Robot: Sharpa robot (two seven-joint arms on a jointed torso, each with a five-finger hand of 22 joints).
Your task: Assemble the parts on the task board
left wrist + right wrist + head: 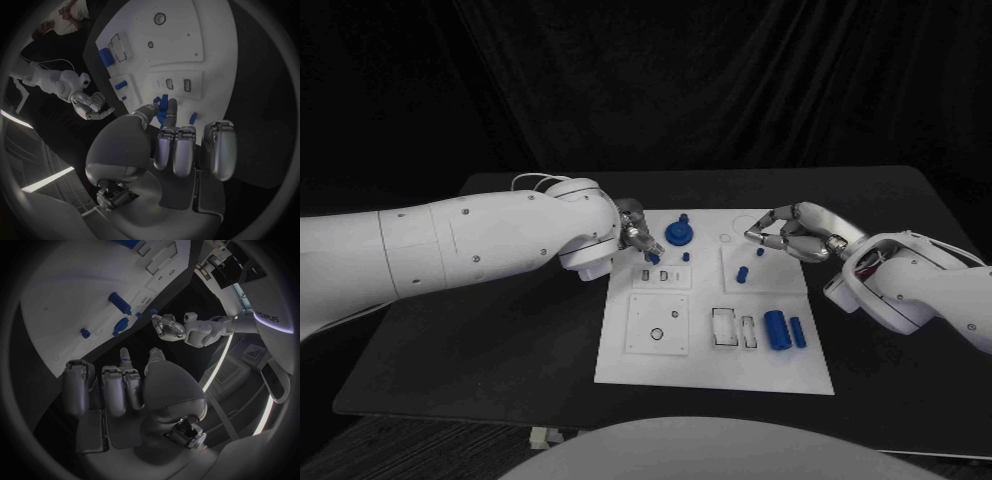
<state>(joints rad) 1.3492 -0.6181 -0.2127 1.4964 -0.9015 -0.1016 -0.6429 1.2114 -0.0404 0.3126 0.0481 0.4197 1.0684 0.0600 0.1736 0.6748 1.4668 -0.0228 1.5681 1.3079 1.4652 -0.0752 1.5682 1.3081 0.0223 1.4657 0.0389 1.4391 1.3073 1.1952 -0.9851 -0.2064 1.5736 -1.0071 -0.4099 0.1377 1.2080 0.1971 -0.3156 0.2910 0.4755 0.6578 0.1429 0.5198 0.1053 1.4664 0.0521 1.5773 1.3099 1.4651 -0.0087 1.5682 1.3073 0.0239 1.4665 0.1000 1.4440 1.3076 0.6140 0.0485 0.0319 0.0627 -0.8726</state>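
Black cloth is hanging behind the black table [488, 330] I'm working over, and I'm reading the scene from left to right. My left hand [635, 238] is reaching over the task board's [711, 375] far-left corner, pinching a small blue part [164, 107] between thumb and fingertip; I judge I'm holding it there to drop it into one of the two slots [672, 275] just below it. Just beside that hand a blue knob [679, 232] is standing upright in the board. Further right, a small blue peg [744, 271] is standing in the middle panel, and two blue cylinders [783, 331] are lying side by side near the board's front right, probably waiting their turn. My right hand [788, 232] is hovering over the board's far right edge, fingers curled in and grasping nothing that I can see.
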